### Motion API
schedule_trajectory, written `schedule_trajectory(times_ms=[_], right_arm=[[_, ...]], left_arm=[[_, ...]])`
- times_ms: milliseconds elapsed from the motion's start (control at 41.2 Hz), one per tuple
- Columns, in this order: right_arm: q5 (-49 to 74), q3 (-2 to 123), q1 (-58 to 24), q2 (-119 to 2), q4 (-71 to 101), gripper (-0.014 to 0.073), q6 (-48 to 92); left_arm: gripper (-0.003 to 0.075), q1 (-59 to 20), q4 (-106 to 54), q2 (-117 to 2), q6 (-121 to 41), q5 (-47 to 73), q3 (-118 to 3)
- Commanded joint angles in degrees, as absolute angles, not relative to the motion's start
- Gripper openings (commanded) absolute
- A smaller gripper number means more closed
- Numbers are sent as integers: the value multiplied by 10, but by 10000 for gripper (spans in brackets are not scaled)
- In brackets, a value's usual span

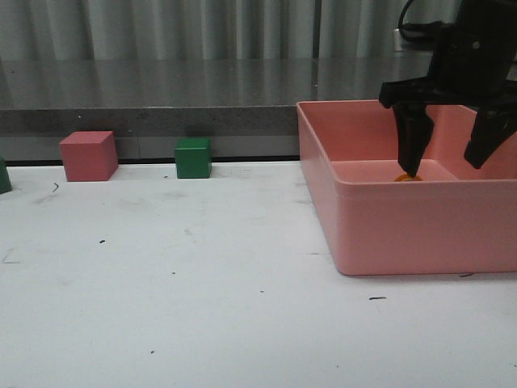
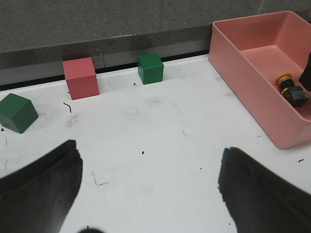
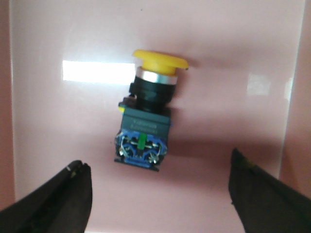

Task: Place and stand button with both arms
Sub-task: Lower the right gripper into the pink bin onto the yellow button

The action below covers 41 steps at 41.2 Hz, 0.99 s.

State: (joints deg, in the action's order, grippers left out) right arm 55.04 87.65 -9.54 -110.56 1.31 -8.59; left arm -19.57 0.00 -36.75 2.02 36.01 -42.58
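Note:
The button (image 3: 148,116) lies on its side on the floor of the pink bin (image 1: 388,234), yellow cap away from the fingers and blue terminals toward them. Only a sliver of its cap (image 1: 404,177) shows in the front view; it also shows in the left wrist view (image 2: 290,89). My right gripper (image 1: 444,170) is down inside the bin, open, its fingers still above the button without touching it; in its wrist view the right gripper (image 3: 159,162) is empty. My left gripper (image 2: 149,147) is open and empty above the white table, out of the front view.
A red cube (image 1: 88,155), a green cube (image 1: 193,158) and another green cube (image 1: 3,176) at the left edge stand along the table's back by a grey ledge. The bin's walls (image 2: 243,73) surround the right gripper.

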Motion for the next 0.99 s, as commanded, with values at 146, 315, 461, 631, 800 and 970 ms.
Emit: schedule_trajectory(times_ms=[146, 315, 461, 631, 800, 970], right_arm=[[551, 938, -107, -1131, 6, 594, -108], [559, 962, -108, -1162, 6, 594, -113], [561, 967, -110, -1175, 6, 594, -114], [568, 968, -110, -1191, 6, 594, -114], [574, 968, -110, -1194, 6, 519, -114], [578, 968, -110, -1194, 6, 260, -114]], left_arm=[[564, -202, -5, -371, 22, 318, -441], [564, -202, -5, -371, 22, 318, -441], [564, -202, -5, -371, 22, 318, -441], [564, -202, -5, -371, 22, 318, -441], [564, -202, -5, -371, 22, 317, -441], [564, -202, -5, -371, 22, 317, -441]])
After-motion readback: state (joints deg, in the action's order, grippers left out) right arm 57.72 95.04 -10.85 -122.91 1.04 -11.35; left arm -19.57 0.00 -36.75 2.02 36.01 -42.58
